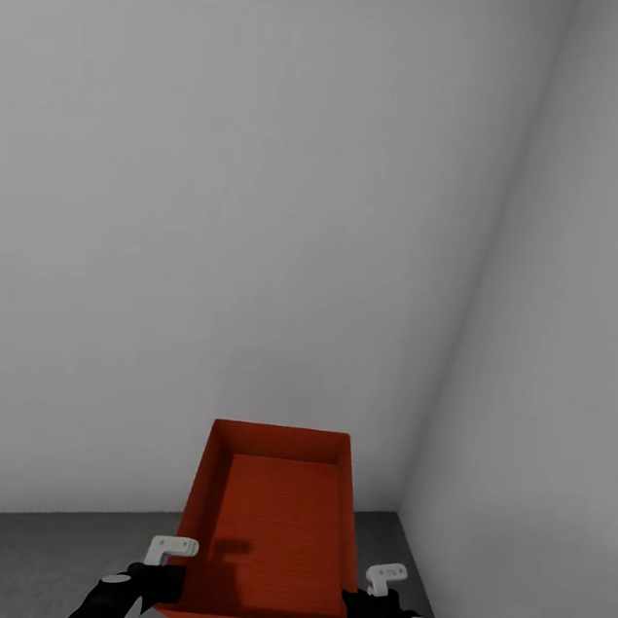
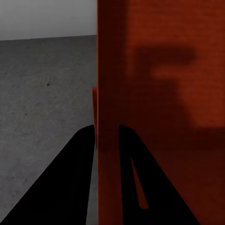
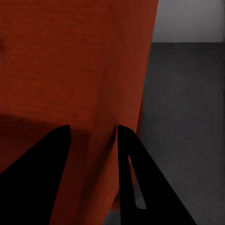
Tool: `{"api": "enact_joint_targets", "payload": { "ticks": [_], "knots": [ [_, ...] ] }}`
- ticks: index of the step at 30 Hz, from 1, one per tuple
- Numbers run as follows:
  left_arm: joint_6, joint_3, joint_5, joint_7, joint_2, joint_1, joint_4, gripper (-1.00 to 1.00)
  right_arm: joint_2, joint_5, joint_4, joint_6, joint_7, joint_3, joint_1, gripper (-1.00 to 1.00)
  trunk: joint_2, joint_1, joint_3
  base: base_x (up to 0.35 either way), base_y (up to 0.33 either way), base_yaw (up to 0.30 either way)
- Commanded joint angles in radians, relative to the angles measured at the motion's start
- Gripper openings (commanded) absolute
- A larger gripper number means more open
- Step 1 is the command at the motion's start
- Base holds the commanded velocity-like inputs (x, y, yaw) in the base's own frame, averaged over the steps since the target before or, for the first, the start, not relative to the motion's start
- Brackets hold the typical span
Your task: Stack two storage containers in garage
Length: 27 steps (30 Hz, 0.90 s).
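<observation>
Storage container (image 1: 270, 530) at lower centre, left tool (image 1: 168, 579) and right tool (image 1: 358, 606) each clamping a side wall, carried level above garage floor (image 1: 18, 563).

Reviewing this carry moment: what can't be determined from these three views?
- Whether a second bin sits beneath the held storage container: head view, the container hides what lies under it, and the bottom edge crops it.
- Left gripper and right gripper arms: cropped at the bottom edge.
- Floor ahead: partly hidden by the container.
</observation>
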Motion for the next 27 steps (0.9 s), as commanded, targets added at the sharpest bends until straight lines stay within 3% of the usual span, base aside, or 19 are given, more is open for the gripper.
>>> {"api": "enact_joint_targets", "payload": {
  "ticks": [1,27],
  "knots": [
    [0.006,0.010,-0.025,0.028,0.020,-0.001,0.000,-1.00,-0.001,-0.009,-0.004,-0.005,0.100,0.023,0.000,-1.00,-0.002,0.000,-0.002,0.000,0.000,-0.062],
    [0.006,0.010,-0.025,0.028,0.019,-0.001,0.000,-1.00,-0.001,-0.008,-0.004,-0.007,0.099,0.023,0.000,-1.00,-0.002,0.000,-0.002,0.000,0.000,0.012]
  ]
}}
